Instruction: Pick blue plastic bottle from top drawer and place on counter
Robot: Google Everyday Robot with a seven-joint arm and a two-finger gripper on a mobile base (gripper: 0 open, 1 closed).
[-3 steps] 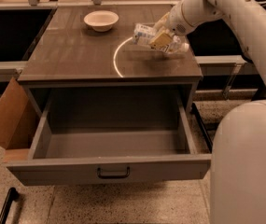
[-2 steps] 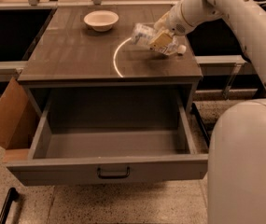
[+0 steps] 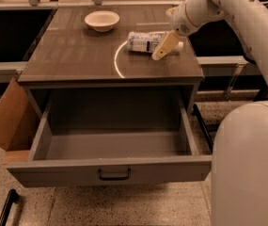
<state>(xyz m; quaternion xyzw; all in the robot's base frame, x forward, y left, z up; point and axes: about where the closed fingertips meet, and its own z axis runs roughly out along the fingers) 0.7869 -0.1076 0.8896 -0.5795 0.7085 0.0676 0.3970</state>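
Grey-brown and glossy, the counter (image 3: 77, 55) carries the blue plastic bottle (image 3: 143, 41) lying on its side toward the right rear corner, just beside the top of the white arc (image 3: 116, 60) and well apart from the white bowl (image 3: 102, 20) near the rear edge. The gripper (image 3: 165, 46) reaches in from the right edge and overlaps the bottle's cap end, low over the surface as a put-down would require, and has let go. Below the front edge the top drawer (image 3: 67, 171) stands pulled out and bare, suggesting the transfer is all but finished.
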